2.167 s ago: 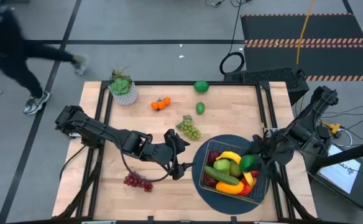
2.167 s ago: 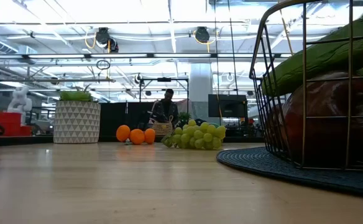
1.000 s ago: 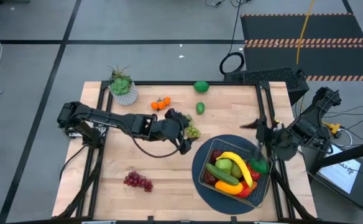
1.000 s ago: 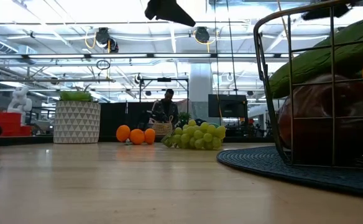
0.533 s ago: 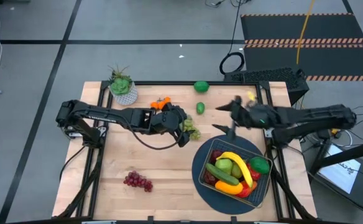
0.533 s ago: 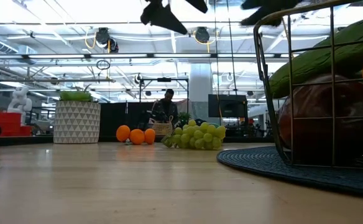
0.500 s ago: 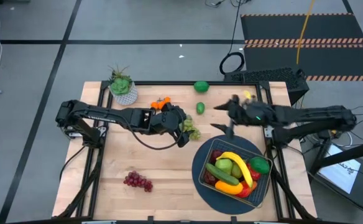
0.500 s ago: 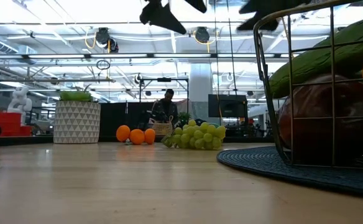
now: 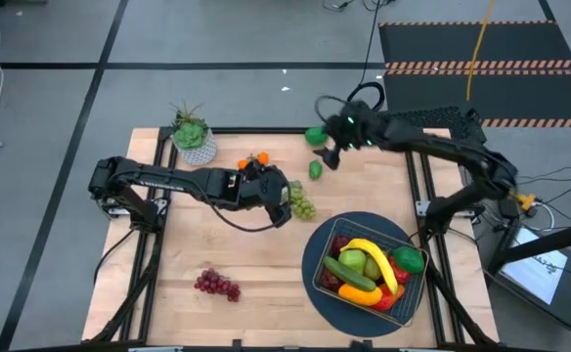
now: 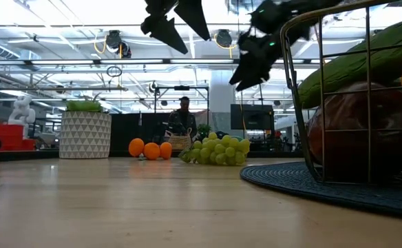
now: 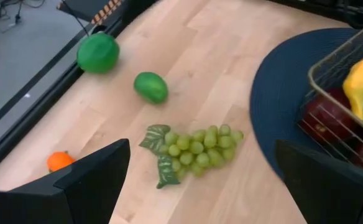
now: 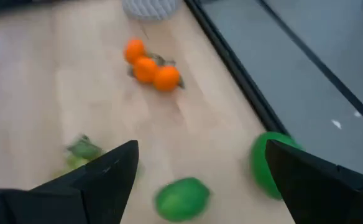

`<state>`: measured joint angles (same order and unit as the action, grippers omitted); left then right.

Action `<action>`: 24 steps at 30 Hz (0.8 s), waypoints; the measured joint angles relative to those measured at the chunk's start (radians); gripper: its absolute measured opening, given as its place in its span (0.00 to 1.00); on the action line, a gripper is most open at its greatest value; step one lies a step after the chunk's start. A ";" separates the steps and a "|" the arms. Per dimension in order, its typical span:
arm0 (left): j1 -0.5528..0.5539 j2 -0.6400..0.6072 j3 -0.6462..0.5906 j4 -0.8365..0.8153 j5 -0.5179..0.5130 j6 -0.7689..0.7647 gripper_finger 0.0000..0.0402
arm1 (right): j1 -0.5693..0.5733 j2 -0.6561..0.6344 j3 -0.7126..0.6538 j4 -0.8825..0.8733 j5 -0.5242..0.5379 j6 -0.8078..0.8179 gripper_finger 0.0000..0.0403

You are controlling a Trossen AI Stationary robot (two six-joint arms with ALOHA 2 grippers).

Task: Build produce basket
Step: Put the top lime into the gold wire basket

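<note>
- Near desk edge (image 9: pixel 266 313): dark wire basket (image 9: pixel 415 293) on a round dark blue mat (image 9: pixel 315 284), at the right side.
- Inside the basket: yellow banana (image 9: pixel 375 256) curved over the top, green cucumber (image 9: pixel 348 277) lying slantwise, a green pear (image 9: pixel 356 260), red fruit (image 9: pixel 338 249) under them, one round green fruit (image 9: pixel 410 260) at the right wall.
- Left of the mat, alone near the front edge: purple grapes (image 9: pixel 216 285), a small dark red bunch.
- Mid desk: green grapes (image 11: pixel 197 149) with leaves, just beside the mat rim.
- Above that bunch: left end effector (image 9: pixel 284 200), fingers spread wide, holding nothing.
- Farther back: a small lime (image 11: pixel 150 87), then a bigger round green fruit (image 11: pixel 98 53) at the far edge.
- Over these two: right end effector (image 9: pixel 329 149), fingers wide apart, empty.
- Far left: three oranges (image 12: pixel 149 65) in a cluster, touching one another.
- Far left corner: potted plant (image 9: pixel 193 136) in a white patterned pot.
</note>
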<state>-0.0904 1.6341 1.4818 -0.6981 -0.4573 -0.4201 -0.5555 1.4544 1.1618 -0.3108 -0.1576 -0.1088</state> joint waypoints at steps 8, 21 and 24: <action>-0.012 0.000 0.000 -0.032 0.015 0.014 0.99 | -0.015 0.287 0.453 -0.428 0.001 -0.341 0.86; -0.057 0.000 0.000 -0.113 0.014 -0.020 0.99 | -0.162 0.425 0.568 -0.448 -0.034 -0.623 0.86; -0.056 0.000 0.000 -0.113 0.012 -0.021 0.99 | -0.203 0.441 0.568 -0.449 -0.091 -0.611 0.86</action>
<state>-0.1464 1.6341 1.4818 -0.8112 -0.4453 -0.4408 -0.7585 1.8951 1.7294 -0.7602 -0.2488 -0.7194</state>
